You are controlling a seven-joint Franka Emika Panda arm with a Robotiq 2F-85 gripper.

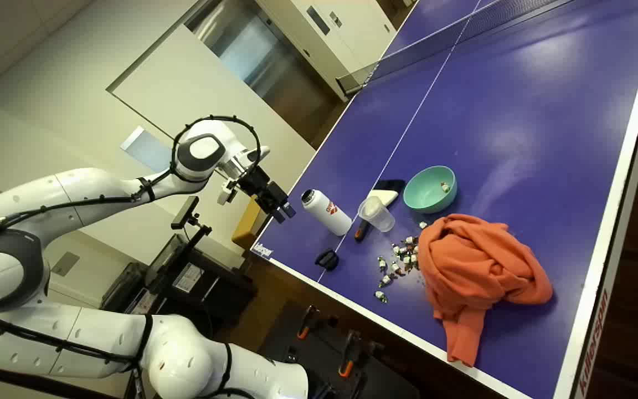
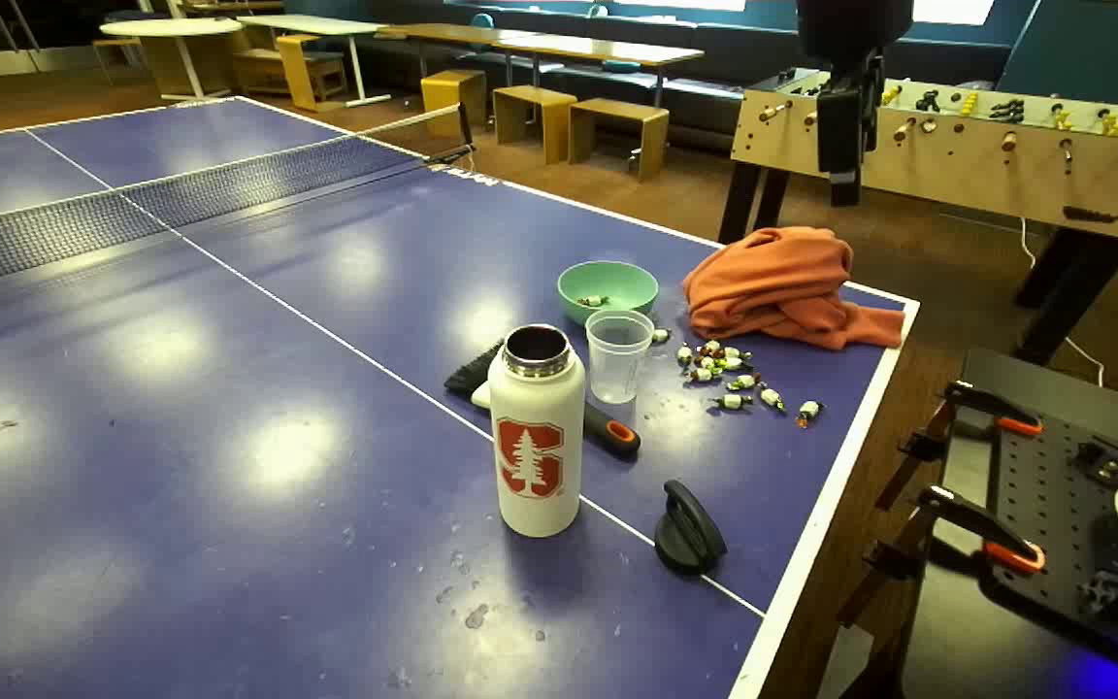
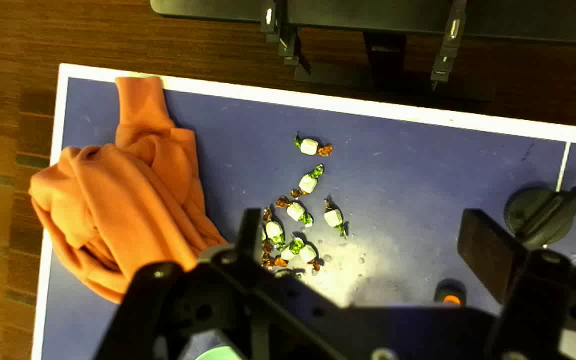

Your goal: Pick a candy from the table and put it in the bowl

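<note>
Several candies with white middles and green and brown twisted ends lie on the blue table. One single candy lies near the table's white edge, and another candy lies beside the loose cluster. The green bowl stands behind the cluster and holds a candy; it also shows in an exterior view, and only a sliver of the bowl shows in the wrist view. My gripper is open and empty, high above the table; it also shows in both exterior views.
An orange cloth lies beside the candies. A white bottle stands open, with its black lid nearby. A clear plastic cup stands by a brush near the bowl. A net crosses the table.
</note>
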